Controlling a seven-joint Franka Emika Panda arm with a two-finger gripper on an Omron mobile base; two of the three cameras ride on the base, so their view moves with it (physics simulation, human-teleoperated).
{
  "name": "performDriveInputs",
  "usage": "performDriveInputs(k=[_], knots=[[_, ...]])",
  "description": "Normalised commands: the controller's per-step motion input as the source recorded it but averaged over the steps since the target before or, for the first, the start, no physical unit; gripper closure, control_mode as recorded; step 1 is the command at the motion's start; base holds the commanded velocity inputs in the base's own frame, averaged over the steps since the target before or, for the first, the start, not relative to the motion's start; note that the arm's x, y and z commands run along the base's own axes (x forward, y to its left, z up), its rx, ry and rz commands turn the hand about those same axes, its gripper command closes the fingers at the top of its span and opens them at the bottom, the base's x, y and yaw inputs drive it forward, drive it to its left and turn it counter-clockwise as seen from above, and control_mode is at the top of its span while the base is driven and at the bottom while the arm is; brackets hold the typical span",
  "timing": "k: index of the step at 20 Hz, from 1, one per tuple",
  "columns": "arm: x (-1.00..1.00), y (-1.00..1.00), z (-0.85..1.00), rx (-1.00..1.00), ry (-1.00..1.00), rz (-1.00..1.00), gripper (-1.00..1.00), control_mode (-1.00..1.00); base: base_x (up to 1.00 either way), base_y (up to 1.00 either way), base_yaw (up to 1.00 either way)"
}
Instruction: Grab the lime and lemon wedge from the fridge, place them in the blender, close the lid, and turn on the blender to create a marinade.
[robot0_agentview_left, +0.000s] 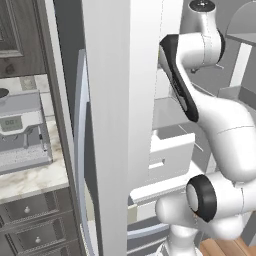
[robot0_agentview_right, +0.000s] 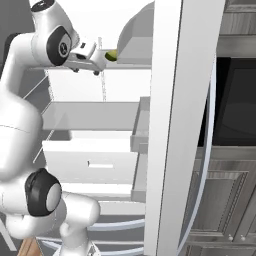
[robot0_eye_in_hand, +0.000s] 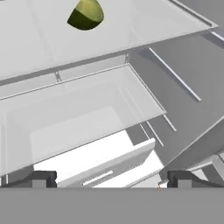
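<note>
Hand view: the gripper (robot0_eye_in_hand: 109, 179) stands fully spread with nothing between its two dark fingertips (robot0_eye_in_hand: 40, 178), which sit at the bottom corners of the frame. The lemon wedge (robot0_eye_in_hand: 86, 15) lies on a pale fridge shelf (robot0_eye_in_hand: 144, 30) at upper centre, well apart from the fingers. Below the shelf, a white drawer (robot0_eye_in_hand: 87, 144) occupies mid-frame. Right base view: the wedge (robot0_agentview_right: 113, 55) appears upper centre, just beside the hand, left of the fridge door (robot0_agentview_right: 175, 125).
</note>
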Motion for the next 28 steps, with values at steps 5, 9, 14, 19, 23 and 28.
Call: performDriveInputs(k=[5,9,14,19,23,28], knots=[[0.83,-0.12,0.01,0.0,-0.02,-0.05,-1.0,-1.0,0.0,0.0,0.0],[0.66,-0.05,0.02,0.0,0.0,-0.02,-1.0,-1.0,0.0,0.0,0.0],[0.65,-0.02,-0.04,0.0,0.0,0.0,-1.0,-1.0,0.0,0.0,0.0],[0.64,0.0,-0.1,0.01,0.0,0.0,-1.0,-1.0,0.0,0.0,0.0],[0.55,0.0,-0.07,0.0,0.0,0.0,-1.0,-1.0,0.0,0.0,0.0],[0.54,0.0,-0.06,0.0,0.0,0.0,-1.0,-1.0,0.0,0.0,0.0]])
